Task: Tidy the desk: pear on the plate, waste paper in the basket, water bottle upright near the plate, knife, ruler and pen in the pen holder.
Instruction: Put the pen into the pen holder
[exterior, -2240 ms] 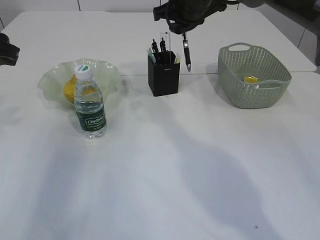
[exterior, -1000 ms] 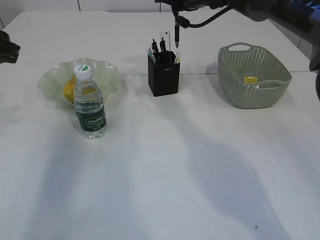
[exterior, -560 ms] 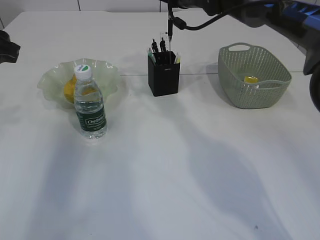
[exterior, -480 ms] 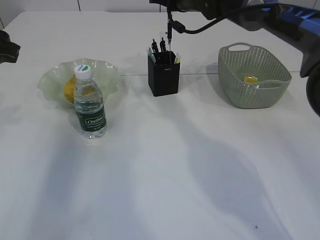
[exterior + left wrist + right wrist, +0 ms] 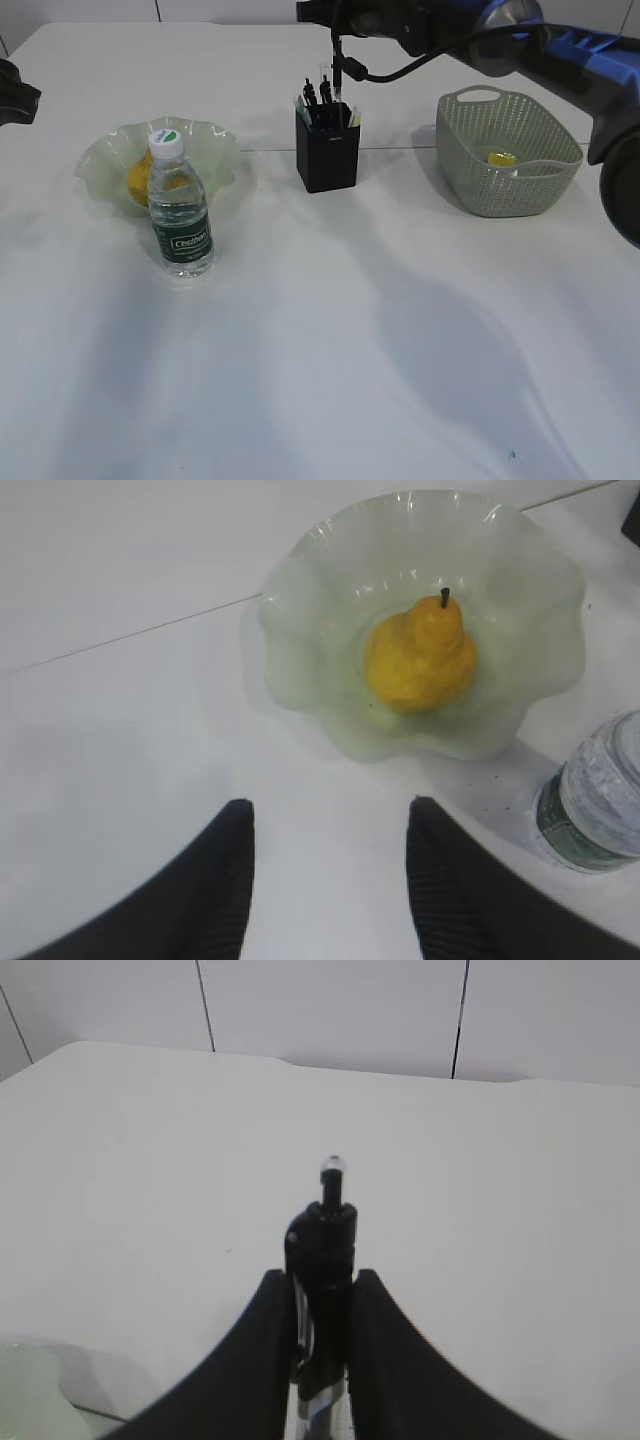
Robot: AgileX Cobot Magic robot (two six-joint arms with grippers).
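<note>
My right gripper (image 5: 338, 22) reaches in from the top right, shut on a black pen (image 5: 337, 68) that hangs upright over the black pen holder (image 5: 327, 152). The pen's tip is down among the pens standing there. The right wrist view shows the pen (image 5: 322, 1245) clamped between my right gripper (image 5: 320, 1285) fingers. A clear ruler (image 5: 325, 80) stands in the holder; I cannot pick out the knife. The pear (image 5: 420, 660) lies on the green plate (image 5: 300, 610). The water bottle (image 5: 180, 208) stands upright in front of the plate (image 5: 105, 155). My left gripper (image 5: 330, 820) hovers open and holds nothing.
The green basket (image 5: 545, 190) stands at the right with a yellow waste paper scrap (image 5: 502, 158) inside. The bottle (image 5: 595, 800) is at the right edge of the left wrist view. The left arm (image 5: 15, 100) sits at the far left edge of the desk (image 5: 350, 330).
The right arm has carried the pen leftward from beside the holder to above it and raised it slightly. The left arm has not moved.
</note>
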